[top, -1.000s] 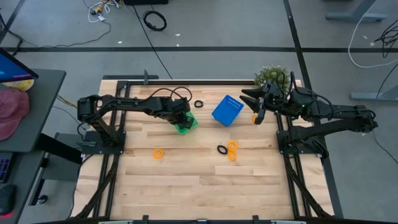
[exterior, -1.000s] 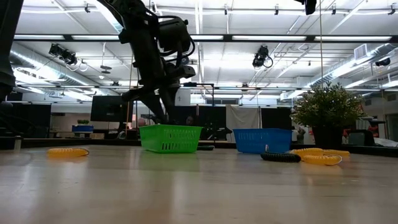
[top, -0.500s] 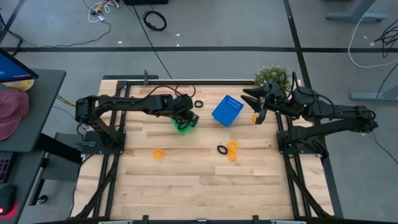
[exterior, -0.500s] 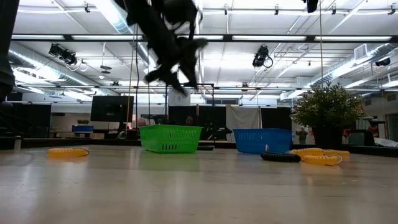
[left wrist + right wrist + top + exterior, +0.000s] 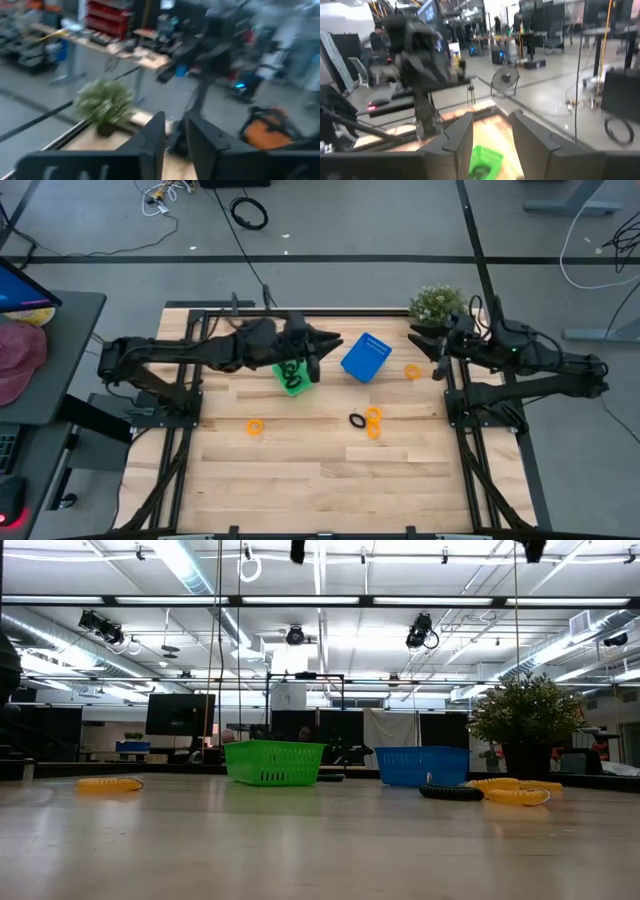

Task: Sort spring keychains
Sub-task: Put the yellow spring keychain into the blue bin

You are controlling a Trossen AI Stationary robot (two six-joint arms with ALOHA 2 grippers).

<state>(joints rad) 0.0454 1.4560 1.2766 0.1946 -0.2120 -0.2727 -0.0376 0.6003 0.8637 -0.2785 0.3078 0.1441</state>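
Three orange spring keychains [image 5: 256, 426], three black keychains [image 5: 357, 420], two baskets [image 5: 364, 357]

The high view hangs above the wooden table [image 5: 320, 470] and looks straight down, taking in the whole top, both arms and the grey floor around. The low view sits at table-top height on the near edge, facing level across the boards into the room behind. Both share the green basket [image 5: 274, 762] and the blue basket [image 5: 421, 765], the potted plant [image 5: 527, 720] far right. The left wrist view looks out level past its own two fingers [image 5: 155, 135] toward that same plant [image 5: 104, 102]. The right wrist view faces back across the table (opposite heading), catching the green basket [image 5: 485, 160] and the other arm [image 5: 417, 55].
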